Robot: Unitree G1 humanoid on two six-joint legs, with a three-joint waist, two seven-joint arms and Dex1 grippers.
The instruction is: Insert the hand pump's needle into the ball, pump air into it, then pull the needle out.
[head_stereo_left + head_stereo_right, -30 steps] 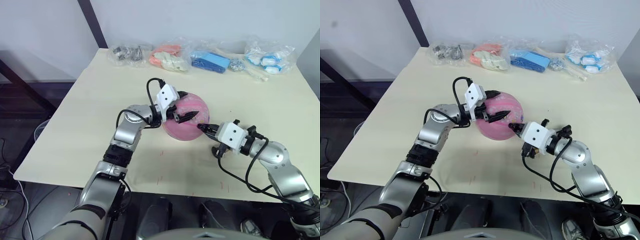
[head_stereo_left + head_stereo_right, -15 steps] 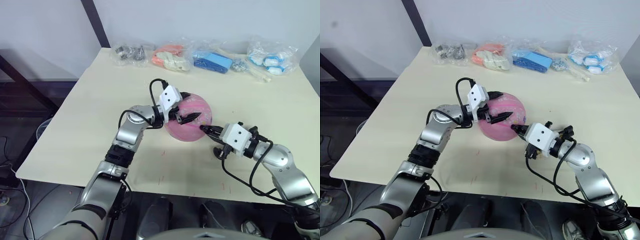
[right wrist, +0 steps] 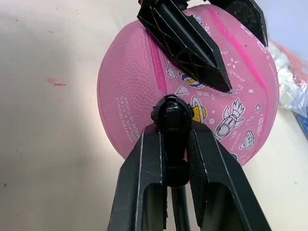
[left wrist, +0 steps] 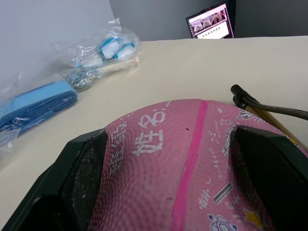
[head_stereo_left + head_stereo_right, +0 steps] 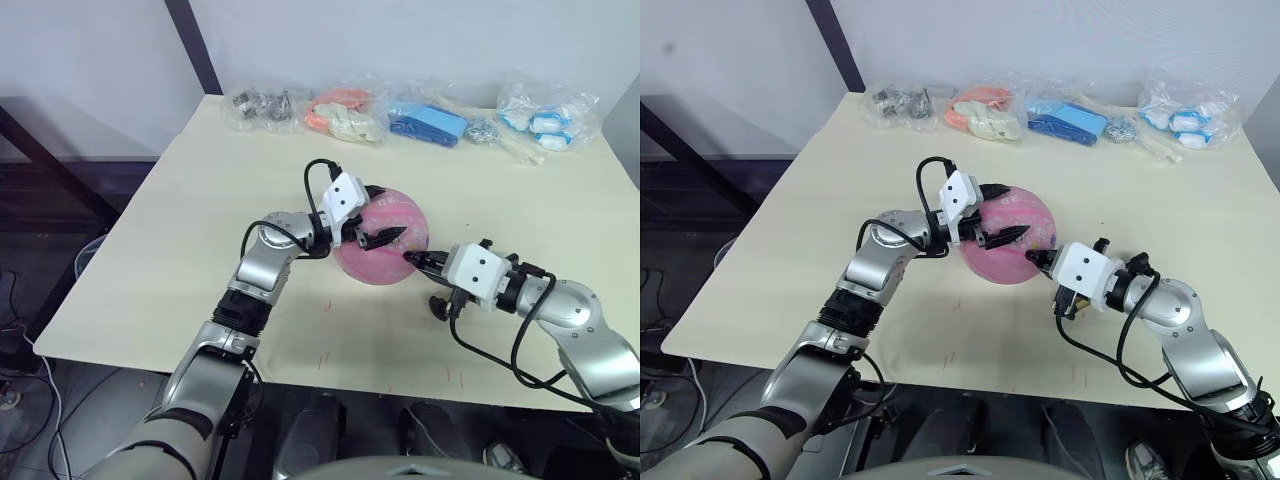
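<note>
The pink ball rests mid-table. My left gripper reaches over it from the left, and its black fingers straddle part of the ball. My right gripper is shut on the black fitting at the hose end, pointed at the ball's right side. The needle itself is hidden behind the fitting, so I cannot tell if it is in the ball. The hand pump's gold tube and thin black hose are by my right gripper, to the right of the ball.
Several clear bags line the table's far edge: metal parts, orange and white items, blue items, blue-white items. A lit screen stands beyond the table. Bare tabletop lies left of the ball.
The whole view has shifted slightly. The ball and both grippers keep the same places relative to each other.
</note>
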